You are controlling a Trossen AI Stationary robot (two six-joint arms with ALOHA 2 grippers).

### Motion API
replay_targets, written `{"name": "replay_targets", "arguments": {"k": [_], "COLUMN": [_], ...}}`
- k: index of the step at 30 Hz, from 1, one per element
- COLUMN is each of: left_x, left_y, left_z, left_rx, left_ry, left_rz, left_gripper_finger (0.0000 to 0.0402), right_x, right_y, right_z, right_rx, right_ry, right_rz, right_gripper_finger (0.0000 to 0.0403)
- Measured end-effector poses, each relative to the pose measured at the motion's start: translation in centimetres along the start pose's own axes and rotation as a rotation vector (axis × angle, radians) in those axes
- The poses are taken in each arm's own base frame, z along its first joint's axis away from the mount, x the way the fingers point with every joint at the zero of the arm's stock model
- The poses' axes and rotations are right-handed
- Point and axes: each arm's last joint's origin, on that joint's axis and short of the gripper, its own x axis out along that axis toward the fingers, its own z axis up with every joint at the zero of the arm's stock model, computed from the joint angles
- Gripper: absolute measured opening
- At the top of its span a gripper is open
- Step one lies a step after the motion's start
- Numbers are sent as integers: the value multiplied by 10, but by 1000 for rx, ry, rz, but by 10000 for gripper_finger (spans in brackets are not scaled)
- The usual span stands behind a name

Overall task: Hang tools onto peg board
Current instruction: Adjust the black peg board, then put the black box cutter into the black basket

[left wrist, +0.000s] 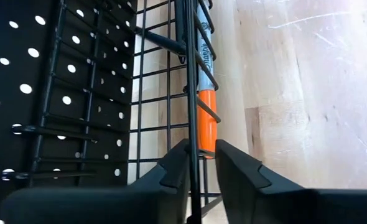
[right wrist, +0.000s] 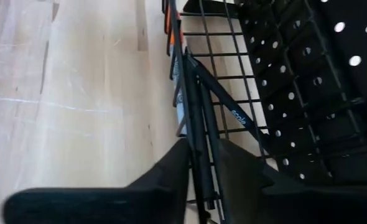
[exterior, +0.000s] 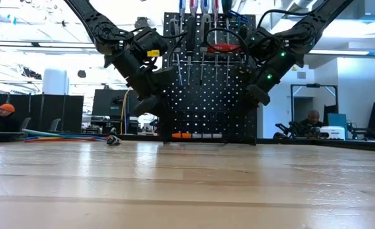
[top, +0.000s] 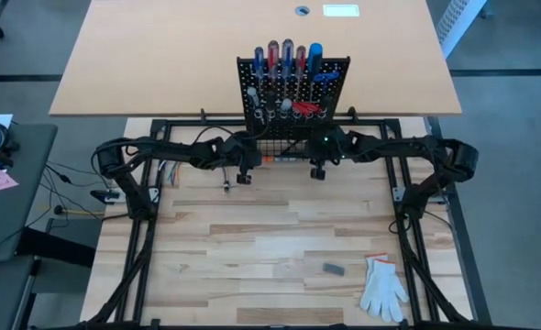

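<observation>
The black peg board (top: 293,87) stands upright at the table's far middle. Several screwdrivers with red and blue handles (top: 289,57) hang in its silver rings. Its black wire basket (top: 287,147) sits at its base and holds an orange-capped marker (left wrist: 206,118). My left gripper (top: 243,172) is at the basket's left part and my right gripper (top: 318,168) is at its right part. Each is slightly open over the basket's front rim. Both also show in the low view, the left gripper (exterior: 150,102) and the right gripper (exterior: 259,94), one at each side of the board. My left gripper has the basket's front rim wire (left wrist: 191,134) between its two fingers, coming slanting from above and the near side, fingers across the wire. The marker's orange end lies right beside the fingertips. The basket stays on the table. My right gripper has the basket's front rim wires (right wrist: 202,134) loosely between its two fingers, slanting from above and the near side, fingers across the rim. The basket stays at the board's base on the table.
A loop of coloured wires (top: 165,174) lies at the far left, and a small metal piece (top: 226,186) lies near my left gripper. A white glove (top: 382,286) and a small dark block (top: 333,269) lie near the front right. The rest of the near half of the wooden table (top: 252,247) is bare.
</observation>
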Motion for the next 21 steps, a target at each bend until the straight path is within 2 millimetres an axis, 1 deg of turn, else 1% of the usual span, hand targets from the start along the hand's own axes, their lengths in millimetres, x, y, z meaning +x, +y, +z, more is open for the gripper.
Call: {"name": "replay_targets", "arguments": {"k": [4,8,12,15,18,21], "left_x": [0,-4,-13,-23,-32,-42], "left_y": [-1,-1,3,8,10,12], "left_z": [-1,-1,0,3,4,4], "left_rx": [-19,-31,-52,-61,-69,-80], "left_ry": [10,21,20,3,0,5], "left_rz": [-8,-18,-9,9,11,6], "left_gripper_finger": [101,135,155,163,164,164], "right_x": [-2,-6,-15,-21,-30,-40], "right_y": [-1,0,-2,0,5,15], "right_z": [0,1,4,7,11,17], "right_rx": [8,41,60,57,43,28], "right_ry": [5,9,-8,-17,-37,-53], "right_rz": [-3,-1,-5,1,14,42], "right_gripper_finger": [164,195,202,201,198,193]}}
